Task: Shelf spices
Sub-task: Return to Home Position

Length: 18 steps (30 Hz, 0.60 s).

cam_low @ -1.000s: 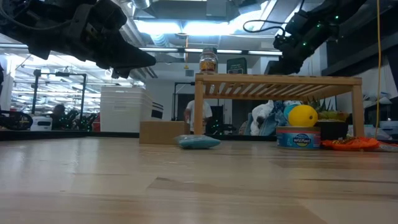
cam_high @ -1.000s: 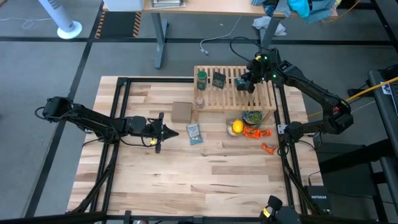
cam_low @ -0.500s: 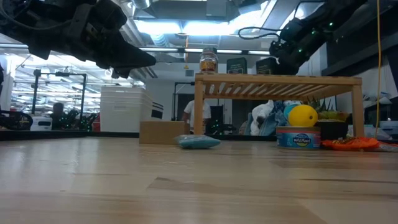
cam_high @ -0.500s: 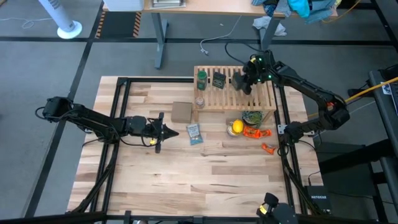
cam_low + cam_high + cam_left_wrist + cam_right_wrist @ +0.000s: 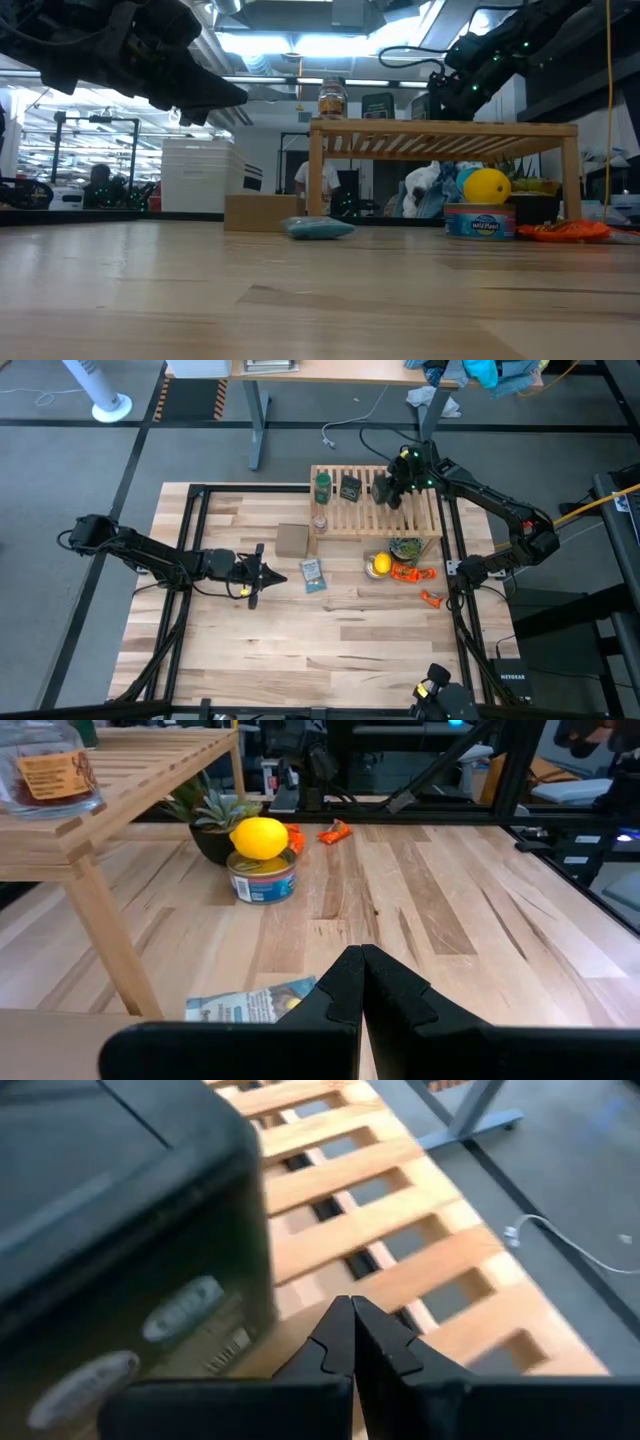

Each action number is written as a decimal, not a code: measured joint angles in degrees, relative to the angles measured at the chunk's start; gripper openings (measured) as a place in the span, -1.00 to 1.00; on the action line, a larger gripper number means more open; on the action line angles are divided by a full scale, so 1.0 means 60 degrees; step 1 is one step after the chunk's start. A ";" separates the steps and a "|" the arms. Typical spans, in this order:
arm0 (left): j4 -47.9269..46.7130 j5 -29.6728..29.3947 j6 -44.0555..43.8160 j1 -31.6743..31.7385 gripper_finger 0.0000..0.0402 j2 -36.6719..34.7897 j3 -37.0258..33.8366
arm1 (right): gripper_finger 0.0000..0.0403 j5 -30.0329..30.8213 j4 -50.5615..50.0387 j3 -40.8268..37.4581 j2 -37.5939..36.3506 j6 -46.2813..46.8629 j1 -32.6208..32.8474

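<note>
The wooden slatted shelf (image 5: pixel 375 505) stands at the table's far side. On its top stand a green bottle (image 5: pixel 322 485), a green-labelled dark tin (image 5: pixel 350 487), a second dark tin (image 5: pixel 381 488) and, at the near left corner, a clear glass jar (image 5: pixel 320 521). My right gripper (image 5: pixel 391 498) is shut, slanting down over the slats just right of the second tin (image 5: pixel 120 1230). My left gripper (image 5: pixel 278 573) is shut with nothing in it, hovering above the table's left-middle, near a blue-and-white packet (image 5: pixel 312 574). My right gripper's shut fingers (image 5: pixel 330 1345) slant down onto the shelf top from the right, close against the second tin's right-hand side near its foot (image 5: pixel 262 1305). Whether the outer finger touches that side, I cannot tell. The tin stands upright on the slats.
A brown cardboard box (image 5: pixel 292 539) sits left of the shelf's near corner. A lemon on a can (image 5: pixel 381 566), a small plant (image 5: pixel 405 548) and orange bits (image 5: pixel 412 573) lie near the shelf's near right leg. The near half of the table is bare wood.
My right gripper has moved toward the table's left along the shelf top and sunk a little, staying shut. The second dark tin beside it has slid left along the slats, closer to the green-labelled tin, still upright.
</note>
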 joint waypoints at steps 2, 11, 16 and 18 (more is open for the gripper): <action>0.0009 -0.0084 0.0066 -0.0035 -1.00 -0.0003 0.0000 | -0.99 0.0215 0.0075 0.0000 -0.0001 -0.0002 0.0000; 0.0042 -0.0684 0.0506 -0.0094 -1.00 -0.0003 0.0000 | -0.99 0.0534 0.0181 0.0004 -0.0730 -0.0226 -0.0086; 0.0049 -0.0684 0.0508 -0.0094 -1.00 -0.0001 0.0000 | -0.99 0.0002 -0.0216 0.0022 -0.1613 -0.0226 -0.0524; 0.0070 -0.0703 0.0566 -0.0094 -1.00 -0.0003 0.0000 | -0.99 -0.0322 -0.0665 0.0018 -0.2020 -0.0230 -0.0720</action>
